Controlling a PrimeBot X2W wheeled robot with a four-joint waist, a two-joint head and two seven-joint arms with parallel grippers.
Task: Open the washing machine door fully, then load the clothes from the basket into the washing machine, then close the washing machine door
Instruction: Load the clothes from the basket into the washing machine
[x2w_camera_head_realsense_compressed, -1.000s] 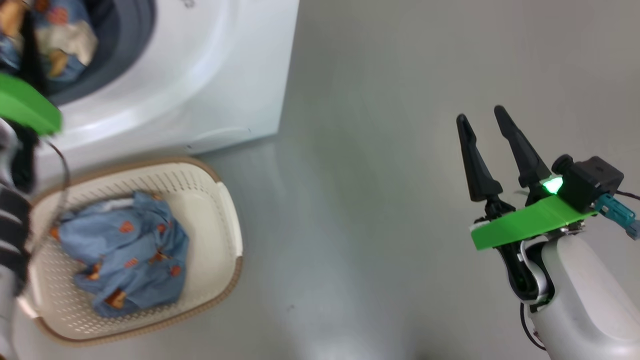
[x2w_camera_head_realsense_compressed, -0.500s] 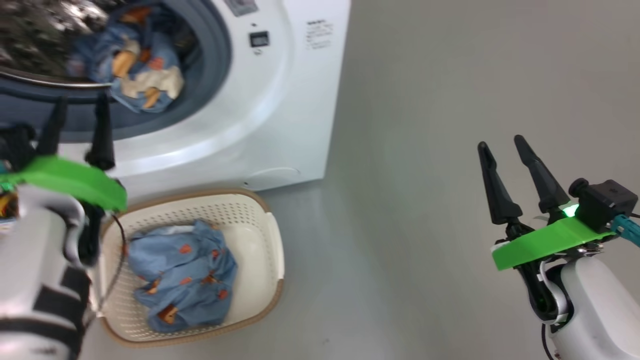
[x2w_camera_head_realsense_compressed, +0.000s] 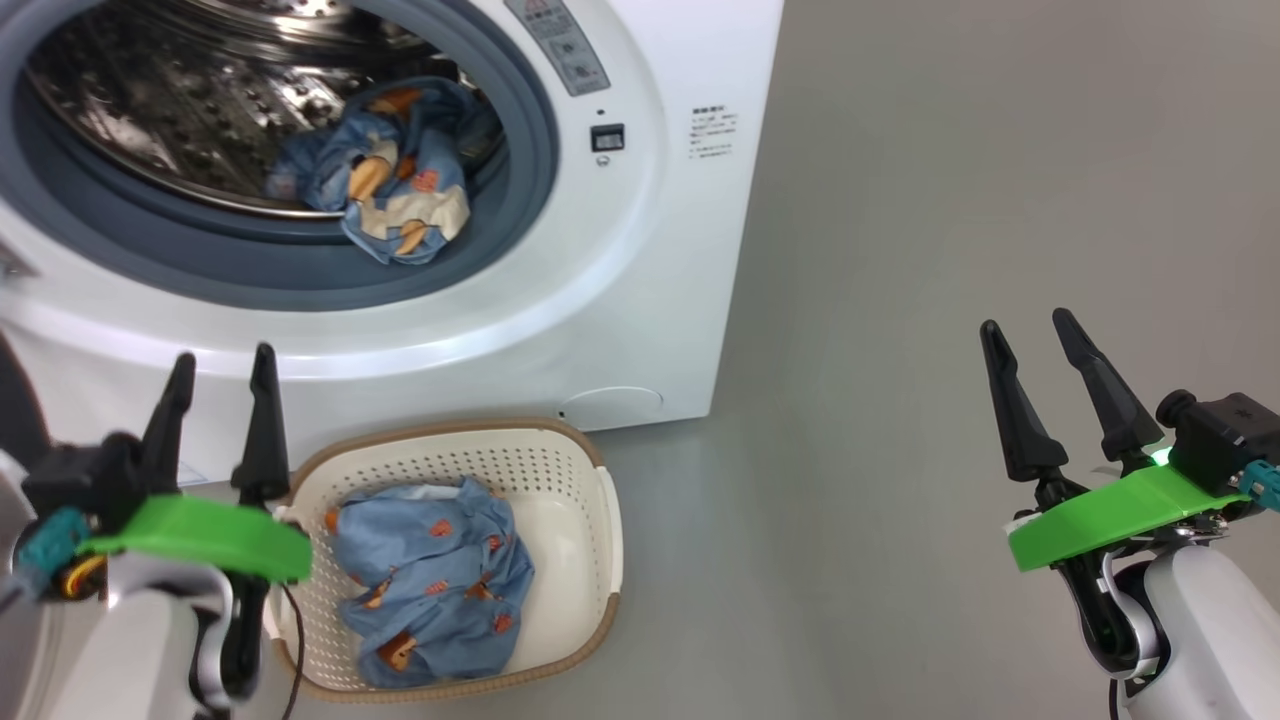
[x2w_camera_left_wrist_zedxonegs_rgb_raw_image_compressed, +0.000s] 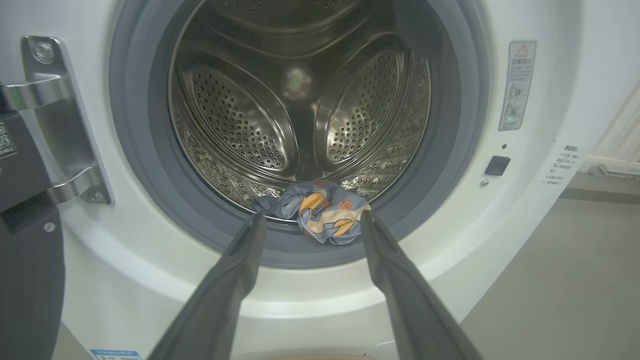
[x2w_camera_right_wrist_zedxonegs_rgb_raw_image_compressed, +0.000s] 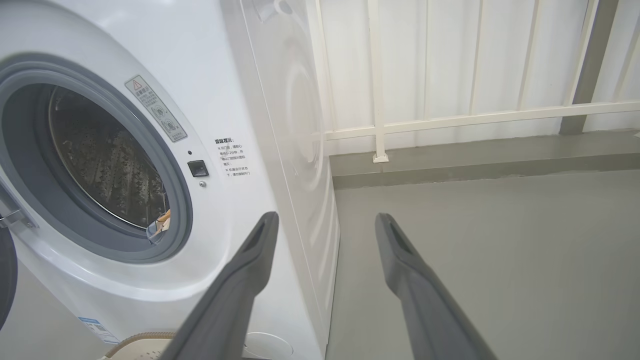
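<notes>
Head view: one garment (x2w_camera_head_realsense_compressed: 395, 195) in drum (x2w_camera_head_realsense_compressed: 150, 110), one bundle (x2w_camera_head_realsense_compressed: 430, 580) in basket (x2w_camera_head_realsense_compressed: 565, 520).

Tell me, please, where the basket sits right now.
In the head view the basket sits on the floor at lower left, directly before the washing machine, beside the left gripper.

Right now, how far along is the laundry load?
Done: door stands open, one garment in the drum. In hand: nothing; left gripper and right gripper both open, empty. Left: clothes in the basket, then closing the door.
</notes>
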